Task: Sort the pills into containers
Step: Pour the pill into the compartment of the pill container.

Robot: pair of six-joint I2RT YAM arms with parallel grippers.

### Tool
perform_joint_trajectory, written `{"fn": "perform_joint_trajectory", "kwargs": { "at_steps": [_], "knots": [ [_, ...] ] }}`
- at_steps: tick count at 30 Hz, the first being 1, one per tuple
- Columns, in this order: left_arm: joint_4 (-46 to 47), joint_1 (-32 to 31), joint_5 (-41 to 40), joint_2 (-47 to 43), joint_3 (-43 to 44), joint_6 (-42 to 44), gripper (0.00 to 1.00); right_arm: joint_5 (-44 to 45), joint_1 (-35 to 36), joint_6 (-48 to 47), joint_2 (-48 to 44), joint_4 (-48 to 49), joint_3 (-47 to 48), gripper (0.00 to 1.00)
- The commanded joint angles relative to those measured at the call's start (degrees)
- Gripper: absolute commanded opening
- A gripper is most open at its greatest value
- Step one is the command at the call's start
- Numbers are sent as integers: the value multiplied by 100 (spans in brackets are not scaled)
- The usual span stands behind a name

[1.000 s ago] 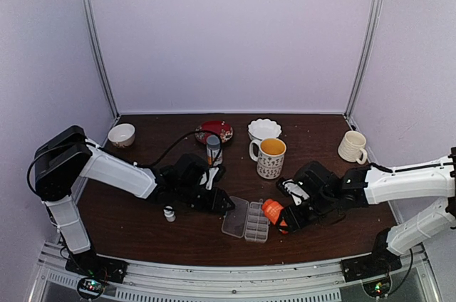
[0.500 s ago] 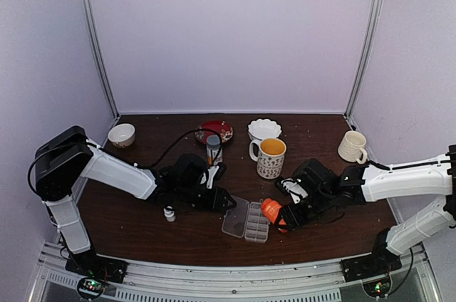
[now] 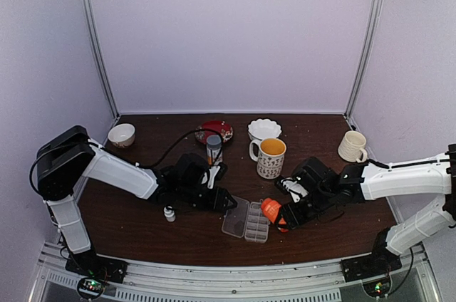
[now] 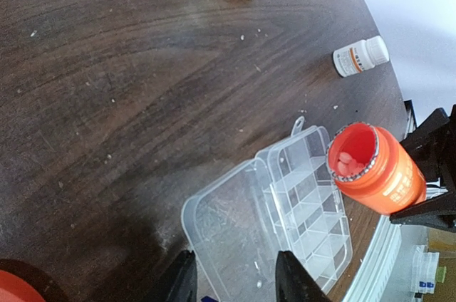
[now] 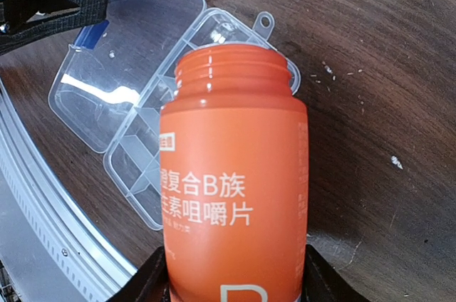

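With the right gripper (image 3: 286, 216) closed on the uncapped orange plastic bottle (image 4: 374, 170), mouth tilted over the clear plastic pill box (image 4: 313, 209), and the left gripper (image 4: 239, 280) half open over its lid (image 4: 228, 224), apparently holding nothing, tip slowly so the pale tablets (image 4: 347, 163) inside drop singly into one cell.

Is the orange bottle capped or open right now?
Open: the orange bottle has no cap, pale pills show inside its mouth, and it is tipped toward the pill box.

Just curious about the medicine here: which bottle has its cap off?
The orange bottle in the right gripper; its mouth is open, unlike the capped white bottle.
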Motion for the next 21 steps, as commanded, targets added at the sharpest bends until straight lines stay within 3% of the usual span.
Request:
{"fn": "perform_joint_trajectory", "kwargs": {
  "at_steps": [1, 8, 12, 14, 18, 21],
  "knots": [
    [-4, -20, -12, 104, 146, 176, 40, 14, -37, -104, 11, -182, 189, 0],
    [95, -21, -62, 68, 40, 419, 40, 37, -37, -130, -103, -231, 173, 0],
    [349, -21, -99, 54, -87, 762, 41, -159, -37, 48, -356, 295, -118, 0],
    [424, -20, -109, 54, -137, 886, 41, -20, -37, -18, -247, -78, 59, 0],
    [668, -13, 5, 50, -219, 1014, 41, -155, -28, 31, -418, 106, -2, 0],
    [708, -18, -21, 50, -248, 1032, 41, 172, -28, -84, -268, -458, 233, 0]
  ]
}}
